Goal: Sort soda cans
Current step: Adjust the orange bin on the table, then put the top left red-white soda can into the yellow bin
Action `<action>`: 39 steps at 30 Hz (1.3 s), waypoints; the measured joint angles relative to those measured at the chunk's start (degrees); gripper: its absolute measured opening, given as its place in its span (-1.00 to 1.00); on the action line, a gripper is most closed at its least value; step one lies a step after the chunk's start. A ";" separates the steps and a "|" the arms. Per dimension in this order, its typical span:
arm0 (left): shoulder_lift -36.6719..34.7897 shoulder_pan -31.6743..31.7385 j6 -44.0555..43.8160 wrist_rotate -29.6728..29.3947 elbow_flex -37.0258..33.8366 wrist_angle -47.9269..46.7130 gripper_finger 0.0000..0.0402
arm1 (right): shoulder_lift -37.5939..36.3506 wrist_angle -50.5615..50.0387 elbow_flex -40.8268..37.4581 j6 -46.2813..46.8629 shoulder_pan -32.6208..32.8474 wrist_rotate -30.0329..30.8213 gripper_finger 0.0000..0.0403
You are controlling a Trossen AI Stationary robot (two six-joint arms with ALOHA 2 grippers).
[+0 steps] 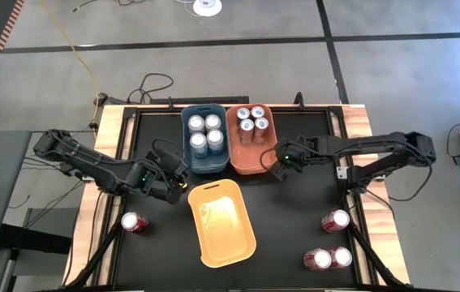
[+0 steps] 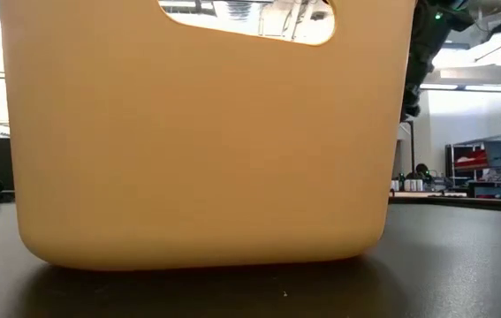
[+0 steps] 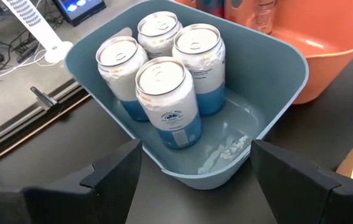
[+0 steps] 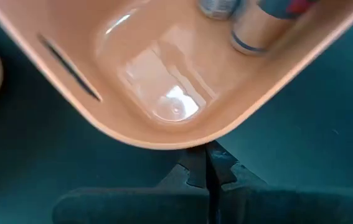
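Four red soda cans left out, yellow bin empty

Left gripper (image 1: 179, 180) gapes empty by the blue bin (image 3: 276, 74); right gripper (image 4: 208, 163) is closed, empty. Nearest red can (image 1: 135, 222): rigid, slick, probably best pinched mid-body.

A blue bin (image 3: 276, 74) holds four white-and-blue soda cans (image 3: 170, 102) standing upright in a tight cluster toward its far end; the near part of its floor is bare. An orange bin (image 3: 325, 59) sits just beside it. The left gripper (image 3: 195, 180) has its dark fingers (image 3: 117, 177) spread wide, flanking the blue bin's near corner.
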 joint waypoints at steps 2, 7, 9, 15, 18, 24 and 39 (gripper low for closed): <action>0.00 0.00 0.18 0.02 0.00 0.00 0.47 | 1.31 2.29 0.00 -0.19 0.30 -0.02 -1.00; 0.00 0.00 0.18 0.11 0.00 -0.26 0.47 | 5.32 5.60 0.44 -1.71 0.11 -0.27 -1.00; 0.00 0.00 0.18 0.19 0.00 -0.26 0.47 | 6.48 5.72 0.70 -1.86 0.17 -0.10 -1.00; 0.00 0.00 -0.40 0.24 0.00 -0.22 0.47 | 8.18 9.46 0.70 -3.86 0.17 0.04 -1.00; 0.00 0.00 -0.78 0.24 0.00 -0.18 0.47 | 8.35 9.92 0.70 -4.31 0.22 0.04 -1.00; 0.00 -1.51 -2.47 0.43 0.00 0.38 0.47 | 6.24 8.09 0.81 3.86 1.85 2.07 -0.98; -0.35 -7.64 -15.72 47.51 10.57 -20.72 0.43 | -6.03 12.72 -0.50 10.63 17.39 14.68 -0.78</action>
